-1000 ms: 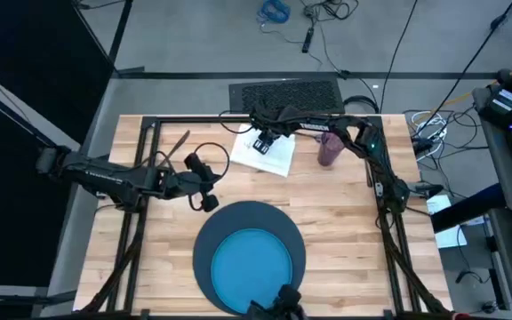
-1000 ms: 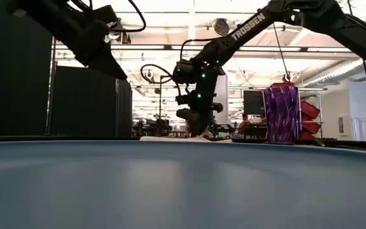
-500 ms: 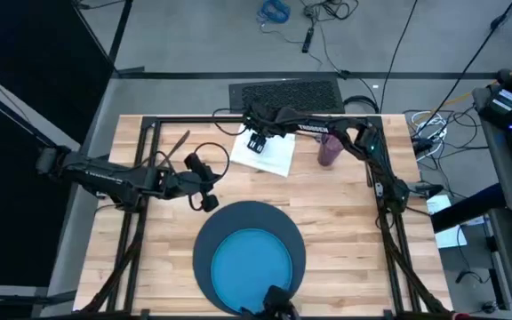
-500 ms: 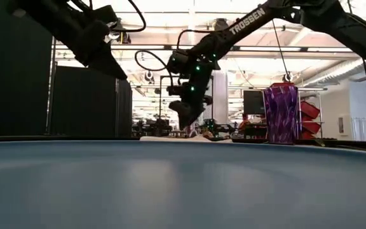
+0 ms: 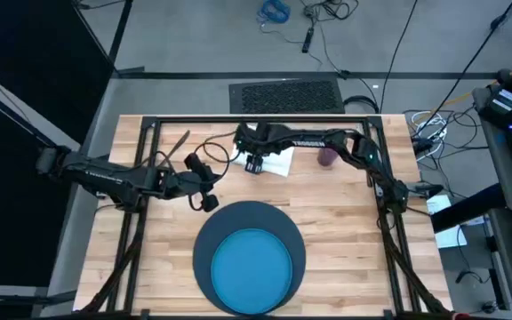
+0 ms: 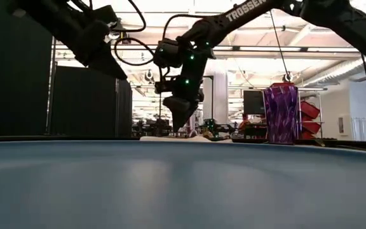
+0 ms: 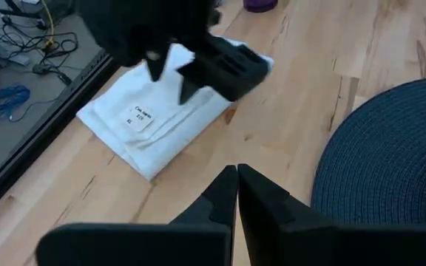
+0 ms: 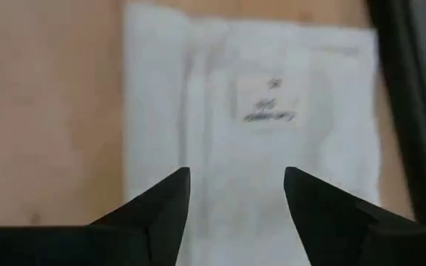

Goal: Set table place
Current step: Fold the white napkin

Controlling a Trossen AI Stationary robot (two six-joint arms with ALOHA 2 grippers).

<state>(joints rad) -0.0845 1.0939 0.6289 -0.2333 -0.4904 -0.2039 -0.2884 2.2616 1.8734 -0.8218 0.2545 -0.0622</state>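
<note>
One folded white cloth napkin [image 5: 274, 163], upper centre, looks soft and limp, best pinched at an edge by the spread-fingered right gripper [image 5: 254, 164] overhead.

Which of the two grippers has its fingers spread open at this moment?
The right gripper, hovering over the white napkin at the table's far edge, fingers apart. The left gripper, waiting beside the navy mat, has fingers pressed together on nothing.
</note>
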